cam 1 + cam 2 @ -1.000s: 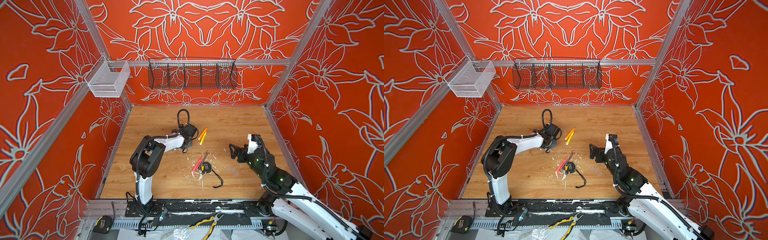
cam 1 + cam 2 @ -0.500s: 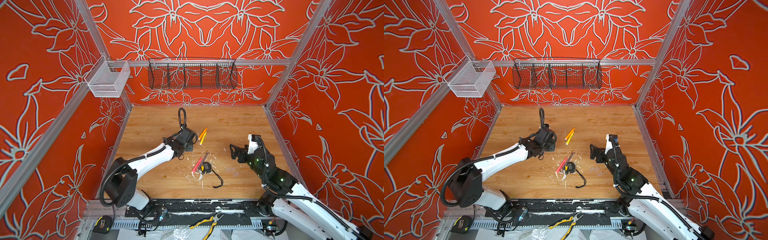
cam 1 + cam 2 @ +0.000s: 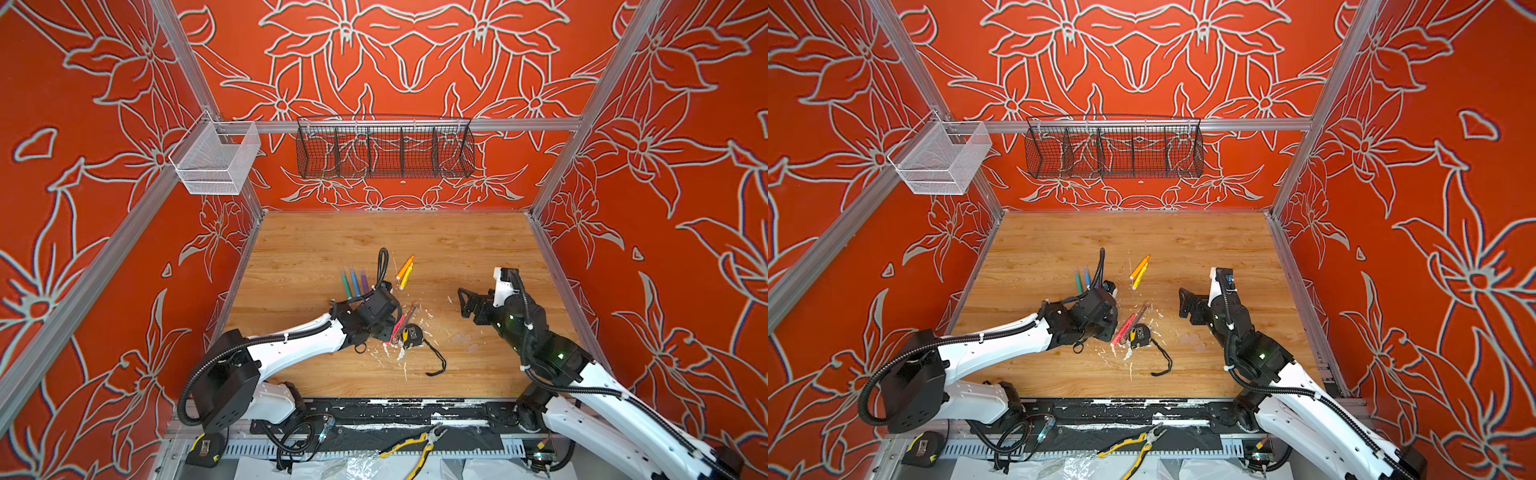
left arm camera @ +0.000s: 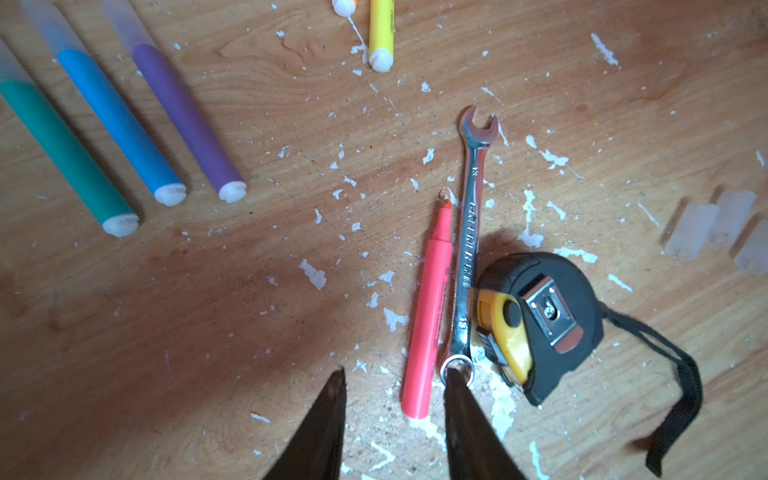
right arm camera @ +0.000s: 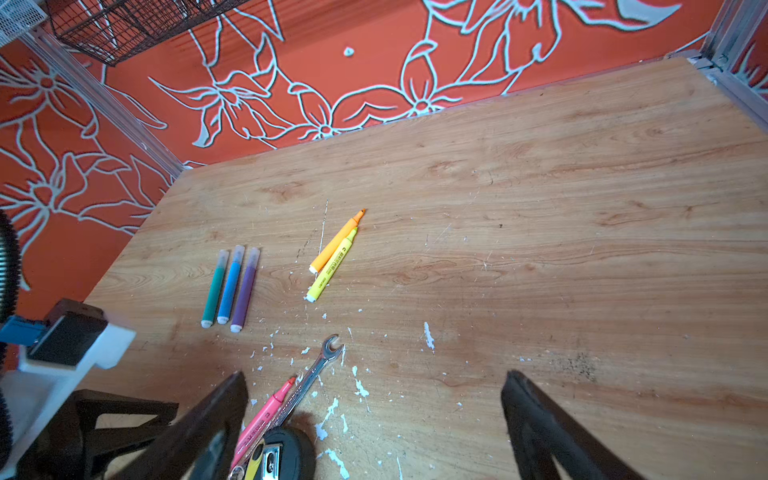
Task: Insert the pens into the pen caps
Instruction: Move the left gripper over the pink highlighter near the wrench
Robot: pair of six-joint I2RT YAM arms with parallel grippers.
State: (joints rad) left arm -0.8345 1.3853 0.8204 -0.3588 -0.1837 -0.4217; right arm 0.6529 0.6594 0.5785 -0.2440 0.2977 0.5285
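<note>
Your pink pen point(image 4: 428, 316) is lying uncapped mid-table, touching the wrench point(image 4: 469, 249), with the tape measure point(image 4: 540, 324) just right of it. Green point(image 5: 214, 291), blue point(image 5: 230, 286) and purple point(image 5: 245, 291) are wearing caps. Orange point(image 5: 336, 243) and yellow point(image 5: 332, 266) are lying bare, and three loose caps point(image 4: 692, 230) are sitting right. Your left gripper point(image 4: 397, 372) is framing the pink pen's near end, jaws apart, one finger over the wrench's ring. Your right gripper point(image 5: 375, 374) is hovering with jaws wide, holding nothing. The far half is offering open room.

In the left wrist view the caps point(image 4: 692, 235) are blurred, one cut off; the orange pen point(image 4: 344, 6) is mostly cropped.
</note>
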